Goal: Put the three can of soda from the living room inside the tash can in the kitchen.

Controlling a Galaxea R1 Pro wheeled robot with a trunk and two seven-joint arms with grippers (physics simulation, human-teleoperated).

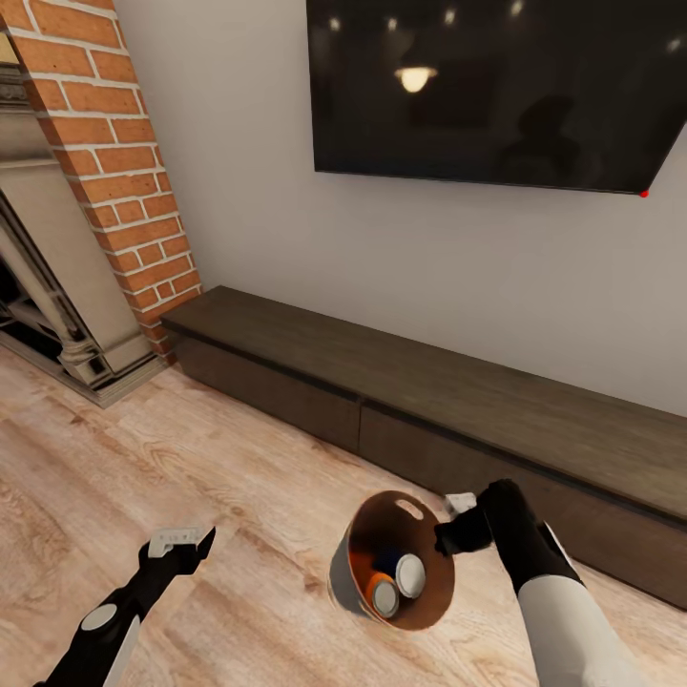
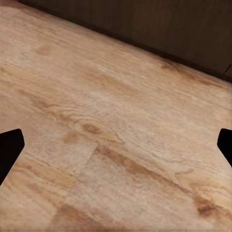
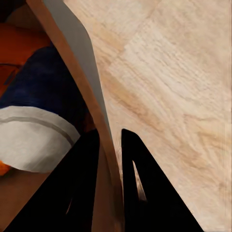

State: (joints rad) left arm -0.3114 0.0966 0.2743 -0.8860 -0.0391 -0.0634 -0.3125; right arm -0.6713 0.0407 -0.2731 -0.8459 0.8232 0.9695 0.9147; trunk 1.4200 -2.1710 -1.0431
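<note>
Head view: the right gripper (image 1: pixel 456 520) is pinching the rim of the tash can (image 1: pixel 377 544), which is hanging tilted just above the wood-plank floor (image 1: pixel 239 477), mouth facing the camera. Two cans of soda (image 1: pixel 396 584) are lying inside it, grey tops showing, orange body on the lower one; a third I cannot make out. The left gripper (image 1: pixel 181 542) is hovering over the floor well left of the bin, holding nothing. Long low dark cabinet (image 1: pixel 429 401) is running along the wall, black TV (image 1: pixel 496 86) above it, brick fireplace (image 1: pixel 114 172) at far left.

Left wrist view: fingertips (image 2: pixel 10 150) are sitting at opposite edges, jaws spread wide, nothing between them, only floor and the cabinet (image 2: pixel 159 24) base beyond.

Right wrist view: the two fingers (image 3: pixel 145 193) are standing close together, clamping the bin's thin wall (image 3: pixel 82 82), one inside, one outside. A can (image 3: pixel 38 130) with grey end is lying inside, beside the wall.
</note>
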